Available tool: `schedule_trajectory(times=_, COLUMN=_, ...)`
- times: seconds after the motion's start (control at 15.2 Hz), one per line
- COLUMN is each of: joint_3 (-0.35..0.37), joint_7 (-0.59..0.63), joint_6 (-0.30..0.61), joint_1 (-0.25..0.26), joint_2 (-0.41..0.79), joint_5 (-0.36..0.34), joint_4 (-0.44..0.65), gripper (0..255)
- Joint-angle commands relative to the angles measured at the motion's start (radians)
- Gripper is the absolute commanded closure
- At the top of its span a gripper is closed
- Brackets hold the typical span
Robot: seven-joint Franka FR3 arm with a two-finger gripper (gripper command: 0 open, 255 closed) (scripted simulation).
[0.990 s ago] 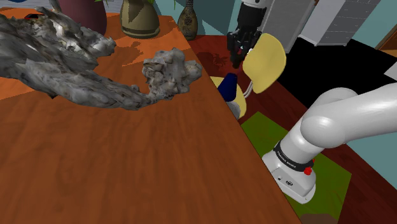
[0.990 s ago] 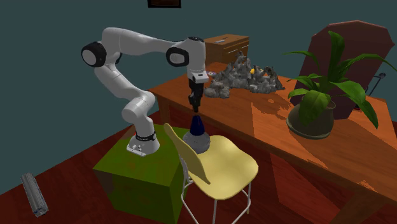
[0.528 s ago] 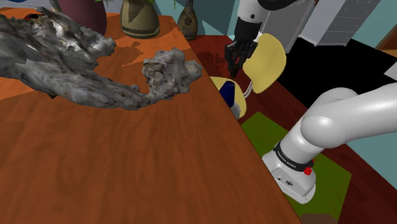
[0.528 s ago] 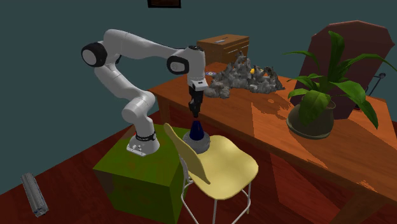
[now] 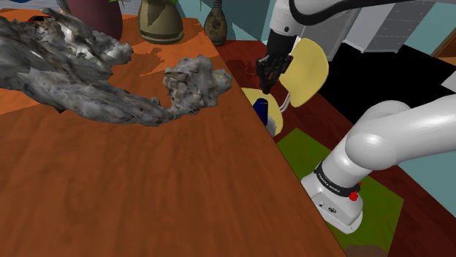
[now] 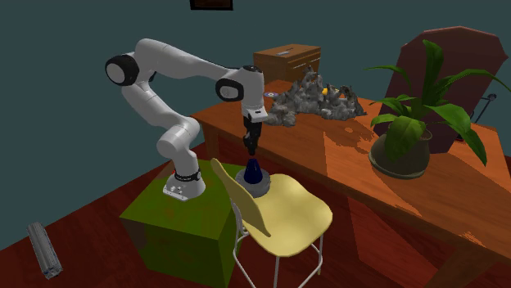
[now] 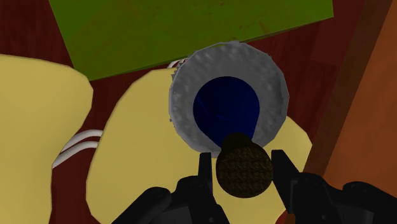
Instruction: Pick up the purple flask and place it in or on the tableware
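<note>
The dark blue flask (image 7: 226, 108) stands upright in a grey bowl (image 7: 184, 83) on the yellow chair (image 7: 127, 159), off the counter's (image 5: 146, 190) 3 o'clock side in the shoulder view. The hand (image 7: 242, 159) hangs above, spread apart either side of the cork (image 7: 245, 175).

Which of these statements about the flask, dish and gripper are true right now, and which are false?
1. The dark blue flask stands in a grey dish. True.
2. The dish sits on the table. False: it sits on the yellow chair.
3. The gripper is open, with a finger on either side of the flask's stopper. True.
4. The flask lies on its side. False: it stands upright.
</note>
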Motion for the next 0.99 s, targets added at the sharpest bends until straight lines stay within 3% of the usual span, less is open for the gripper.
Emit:
schedule_trajectory(times=0.0, joint_3=0.000, joint_7=0.000, joint_6=0.001, joint_1=0.000, joint_2=0.000, joint_5=0.000, joint_4=0.000, gripper=255)
schedule_trajectory(times=0.13, joint_3=0.000, joint_7=0.000, joint_6=0.001, joint_1=0.000, joint_2=0.000, joint_5=0.000, joint_4=0.000, gripper=255)
schedule_trajectory(times=0.2, joint_3=0.000, joint_7=0.000, joint_6=0.001, joint_1=0.000, joint_2=0.000, joint_5=0.000, joint_4=0.000, gripper=0)
schedule_trajectory(times=0.53, joint_3=0.000, joint_7=0.000, joint_6=0.001, joint_1=0.000, joint_2=0.000, joint_5=0.000, joint_4=0.000, gripper=0)
schedule_trajectory(times=0.79, joint_3=-0.005, joint_7=0.001, joint_6=-0.132, joint_1=-0.002, joint_2=-0.014, joint_5=-0.004, joint_4=0.119, gripper=0)
schedule_trajectory(times=0.92, joint_3=-0.005, joint_7=0.001, joint_6=-0.132, joint_1=-0.002, joint_2=-0.014, joint_5=-0.004, joint_4=0.119, gripper=0)
